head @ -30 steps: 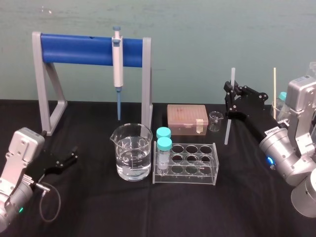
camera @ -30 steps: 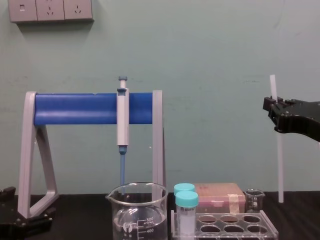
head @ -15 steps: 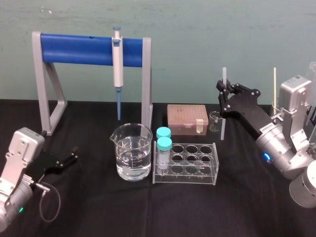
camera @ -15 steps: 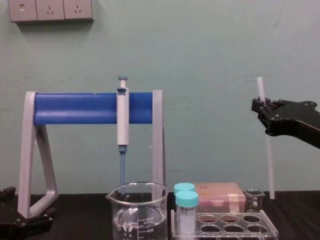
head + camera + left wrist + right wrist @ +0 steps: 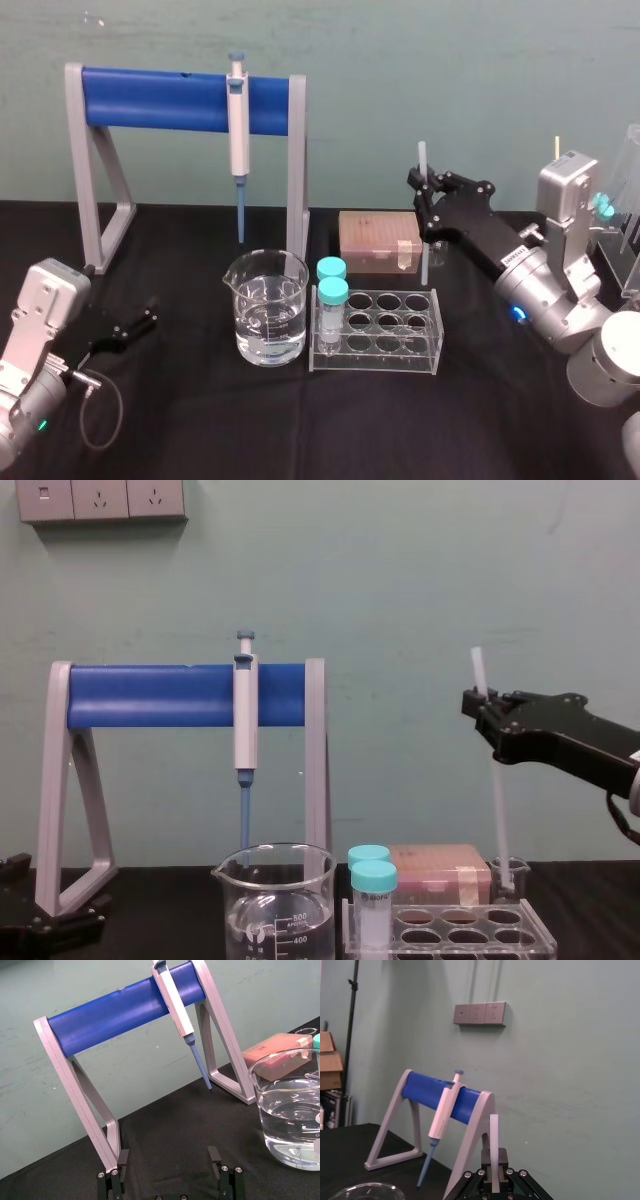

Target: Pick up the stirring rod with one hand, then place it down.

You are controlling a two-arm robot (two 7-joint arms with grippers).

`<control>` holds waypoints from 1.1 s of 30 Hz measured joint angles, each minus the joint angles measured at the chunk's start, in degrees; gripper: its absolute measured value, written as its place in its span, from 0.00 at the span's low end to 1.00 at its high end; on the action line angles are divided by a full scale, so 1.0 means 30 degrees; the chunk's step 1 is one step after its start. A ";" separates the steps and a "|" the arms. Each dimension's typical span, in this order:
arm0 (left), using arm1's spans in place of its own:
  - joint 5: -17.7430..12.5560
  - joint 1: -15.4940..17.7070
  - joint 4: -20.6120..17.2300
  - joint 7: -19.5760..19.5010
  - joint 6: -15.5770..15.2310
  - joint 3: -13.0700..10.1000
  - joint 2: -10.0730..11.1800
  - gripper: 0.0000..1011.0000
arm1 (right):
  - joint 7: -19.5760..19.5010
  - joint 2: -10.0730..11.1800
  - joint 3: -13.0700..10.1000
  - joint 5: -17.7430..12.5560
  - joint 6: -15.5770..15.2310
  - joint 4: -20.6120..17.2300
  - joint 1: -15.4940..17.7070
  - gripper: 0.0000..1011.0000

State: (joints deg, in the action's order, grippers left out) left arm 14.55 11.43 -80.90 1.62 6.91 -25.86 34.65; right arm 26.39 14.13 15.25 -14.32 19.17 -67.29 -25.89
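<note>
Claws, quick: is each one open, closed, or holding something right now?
Left claw: open, holding nothing, low by the table's left side.
Right claw: closed on the stirring rod, which it holds upright above the table.

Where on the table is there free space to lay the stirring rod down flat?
Widest bare cloth: the front strip of the table, before the beaker and tube rack. Also free: under the pipette stand, between its legs. Crowded: around the tip box, where the right gripper holds the stirring rod. The left gripper rests at the left.
</note>
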 joint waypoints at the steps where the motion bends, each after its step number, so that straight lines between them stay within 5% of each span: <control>1: 0.0001 0.0000 0.0000 0.0000 0.0000 0.0001 -0.0001 0.99 | 0.0050 -0.0015 0.0035 -0.0028 -0.0001 0.0043 -0.0021 0.07; 33: 0.0000 0.0000 0.0000 0.0000 0.0001 0.0000 0.0000 0.99 | 0.0906 -0.0216 0.0769 -0.0790 -0.0101 0.1806 -0.0440 0.07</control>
State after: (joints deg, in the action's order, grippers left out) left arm 14.55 11.43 -80.90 1.62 6.91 -25.86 34.65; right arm 29.10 13.48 17.55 -16.69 18.86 -61.87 -27.21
